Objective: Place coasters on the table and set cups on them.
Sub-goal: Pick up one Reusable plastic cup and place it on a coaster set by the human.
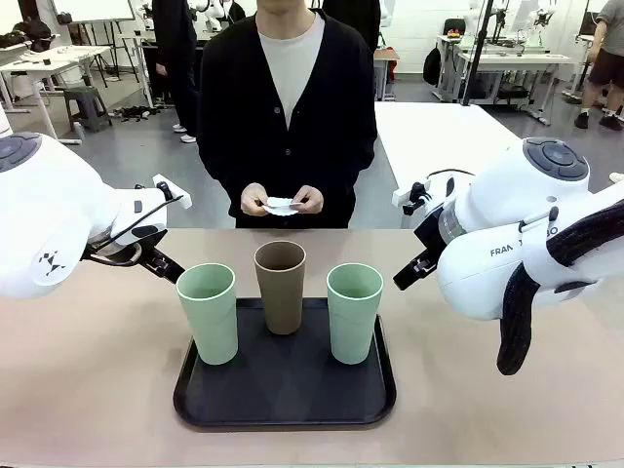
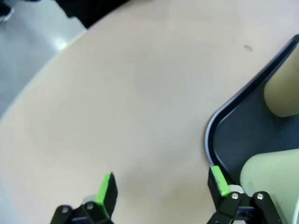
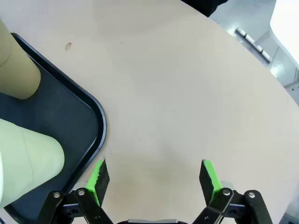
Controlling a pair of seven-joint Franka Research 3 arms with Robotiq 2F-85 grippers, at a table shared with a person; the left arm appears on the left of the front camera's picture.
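We catalogued one beige table (image 1: pixel 88 390) and, near its middle, one black tray (image 1: pixel 283 405) with rounded corners. Item: three cups stood upright on the tray, apart from one another. Reckoned from the tray's centre in the front view, these were a mint cup (image 1: pixel 208 312) at 9 o'clock, a brown cup (image 1: pixel 281 286) at 12 o'clock and a second mint cup (image 1: pixel 354 312) at 3 o'clock. Item: the coasters (image 1: pixel 281 206), white and thin (we could not count them, bunched together as they were), were off the table, at 12 o'clock beyond its far edge. They were held between the person's hands at waist height: one hand (image 1: pixel 255 202) grasped them from the 9 o'clock side and the other hand (image 1: pixel 309 200) from the 3 o'clock side. Item: the left gripper (image 2: pixel 161 176), jaws spread wide and grasping nothing, hung above bare table top just beside the tray's 9 o'clock edge. In its wrist view one green pad (image 2: pixel 217 179) lined up with the tray's rim, near the first mint cup; we could not tell whether it touched. Item: the right gripper (image 3: pixel 153 165), likewise released and empty, hung above bare table top just off the tray at 3 o'clock. One of its pads (image 3: pixel 97 173) sat close to the tray's rounded corner.
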